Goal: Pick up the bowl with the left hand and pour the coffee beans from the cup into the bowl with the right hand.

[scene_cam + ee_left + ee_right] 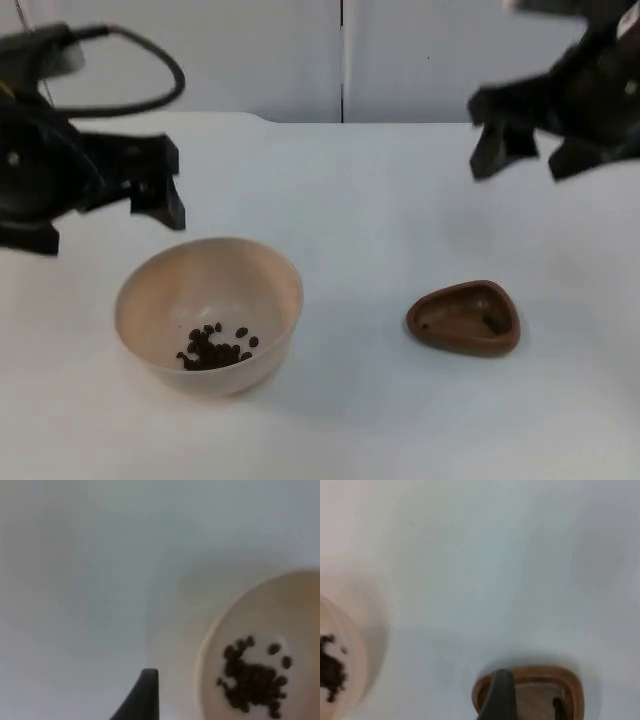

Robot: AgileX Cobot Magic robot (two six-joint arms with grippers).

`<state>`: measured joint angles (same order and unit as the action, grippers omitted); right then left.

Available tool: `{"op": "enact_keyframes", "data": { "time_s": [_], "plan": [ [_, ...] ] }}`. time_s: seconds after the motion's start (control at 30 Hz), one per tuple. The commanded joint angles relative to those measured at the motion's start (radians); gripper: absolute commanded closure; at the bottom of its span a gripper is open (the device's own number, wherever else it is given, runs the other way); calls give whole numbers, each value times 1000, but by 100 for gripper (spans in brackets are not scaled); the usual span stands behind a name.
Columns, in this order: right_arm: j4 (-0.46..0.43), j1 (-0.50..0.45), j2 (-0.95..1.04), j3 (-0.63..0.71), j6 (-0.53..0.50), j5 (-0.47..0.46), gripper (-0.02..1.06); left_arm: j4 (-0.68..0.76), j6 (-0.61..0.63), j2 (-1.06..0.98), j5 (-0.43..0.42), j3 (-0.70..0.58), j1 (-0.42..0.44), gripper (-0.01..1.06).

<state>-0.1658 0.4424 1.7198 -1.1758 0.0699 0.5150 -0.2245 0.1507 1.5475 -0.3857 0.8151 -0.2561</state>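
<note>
Bowl: we see the cream bowl [208, 312] standing upright on the white table [360, 200], towards the near left, with bare surface all round it.
Coffee beans: a small dark heap of coffee beans [214, 348] lies in the bottom of the bowl, also visible in the left wrist view [252, 682] — so we judge the pour is already done.
Cup: the brown cup [464, 318] sits on the table to the right of the bowl, well apart from it; its inside looks all but empty, with only a dark mark or two that we cannot identify.
Left gripper: the left gripper [155, 185] hangs above the table just beyond the bowl's far left rim, fingers spread apart and holding nothing. It touches nothing.
Right gripper: the right gripper [528, 148] is raised at the far right, beyond the cup and well clear of it, fingers parted and empty.
Why so placed: both vessels rest on their own bases with neither hand on them, which we read as set down and released.
Open room: the wide white stretch between bowl and cup, and the strip up to the grey partition wall [300, 55], leave both arms free to pull back. The bowl's rim is the only edge close to a finger.
</note>
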Motion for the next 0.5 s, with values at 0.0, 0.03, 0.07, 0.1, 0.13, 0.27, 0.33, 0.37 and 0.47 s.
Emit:
{"op": "enact_keyframes", "data": {
  "time_s": [0.0,0.03,0.07,0.1,0.13,0.27,0.33,0.37,0.47],
  "plan": [
    [5,-3,-98,0,-30,15,38,8,-16,-76,-1,-3,2,10],
    [5,-3,-120,0,-39,17,38,8,-24,-112,2,-3,2,10],
    [5,-3,-167,0,-51,17,38,8,-26,-148,2,-3,2,10],
    [5,-3,-201,0,-70,17,38,8,-26,-160,4,-3,2,10],
    [5,-3,-241,0,-78,19,38,8,-26,-194,7,-3,2,10],
    [5,-3,-335,0,-89,27,38,8,-31,-294,9,-3,2,10],
    [7,-3,-381,0,-102,38,38,8,-46,-332,9,-3,2,10],
    [7,-3,-381,0,-102,38,38,8,-46,-332,9,-3,2,10],
    [7,-3,-424,0,-128,59,38,8,-52,-387,7,-3,2,10]
  ]
}}
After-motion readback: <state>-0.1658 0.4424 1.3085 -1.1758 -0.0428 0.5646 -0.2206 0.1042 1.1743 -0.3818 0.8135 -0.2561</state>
